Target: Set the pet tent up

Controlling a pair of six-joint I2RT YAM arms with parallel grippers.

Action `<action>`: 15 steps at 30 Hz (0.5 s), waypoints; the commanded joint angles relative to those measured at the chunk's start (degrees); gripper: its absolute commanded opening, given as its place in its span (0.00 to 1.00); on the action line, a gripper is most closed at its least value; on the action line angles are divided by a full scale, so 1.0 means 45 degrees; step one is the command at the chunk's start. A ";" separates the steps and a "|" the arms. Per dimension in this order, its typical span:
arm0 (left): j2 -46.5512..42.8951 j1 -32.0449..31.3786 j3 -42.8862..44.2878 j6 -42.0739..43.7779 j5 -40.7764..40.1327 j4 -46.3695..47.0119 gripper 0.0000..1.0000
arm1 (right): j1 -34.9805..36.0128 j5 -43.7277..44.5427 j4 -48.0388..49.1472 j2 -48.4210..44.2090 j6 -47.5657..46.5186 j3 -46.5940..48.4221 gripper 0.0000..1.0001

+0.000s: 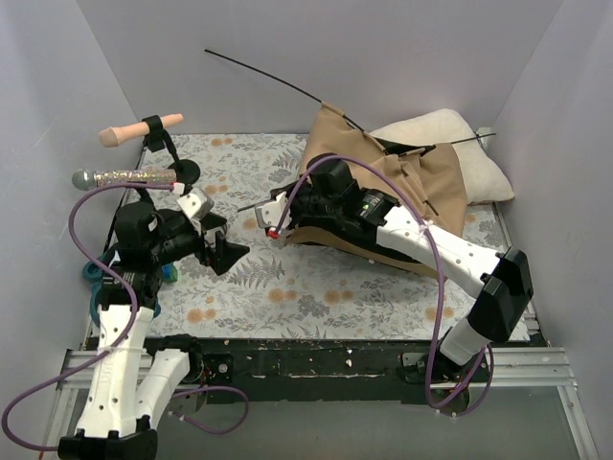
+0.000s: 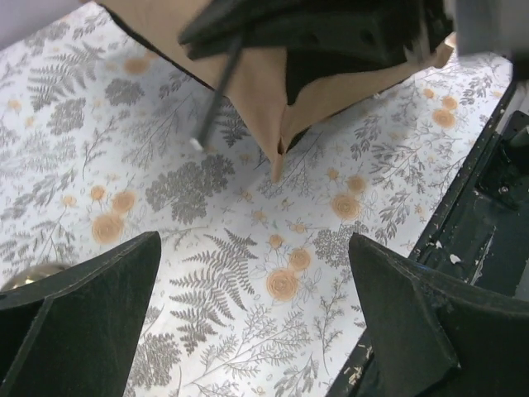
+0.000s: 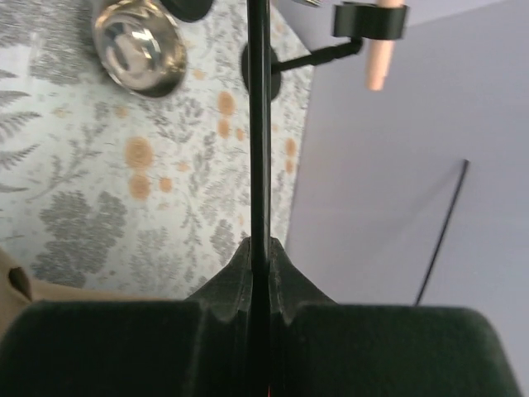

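The pet tent (image 1: 421,177) is lying as a slumped tan heap at the back right of the table (image 1: 287,287), with a cream pillow (image 1: 450,139) showing just behind it. One thin black pole (image 1: 278,79) is sticking out of the fabric, slanting up and to the left across the back wall.

The right claw (image 3: 259,252) is reaching over the tent's left edge, and its fingers are pinching tight on a second pole (image 3: 258,124). This one is running straight out from between them toward a shiny metal bowl (image 3: 136,45) on the flowered cloth.

The left claw (image 2: 254,248) is hovering over the cloth at the front left with its fingers spread wide and nothing between them. It is facing the tent's near corner, which is pointing down at the table just ahead of it. A microphone (image 1: 120,178) is sitting in a stand at the far left.
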 commanded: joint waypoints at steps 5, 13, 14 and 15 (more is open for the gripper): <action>-0.1415 0.0077 -0.3424 -0.1854 0.1479 0.6194 0.98 | -0.0554 0.0846 -0.0163 -0.0666 0.0473 0.1955 0.01; -0.0988 -0.0681 -0.6278 -0.4767 0.2147 1.3052 0.98 | -0.0652 0.1393 0.0130 -0.0764 0.0864 0.2386 0.01; -0.0793 -0.1187 -0.6319 -0.4632 0.1680 1.3405 0.98 | -0.0652 0.1412 0.0130 -0.0783 0.0806 0.2424 0.01; -0.0598 -0.1676 -0.6358 -0.4418 0.1211 1.3602 0.98 | -0.0652 0.1470 0.0149 -0.0784 0.0805 0.2463 0.01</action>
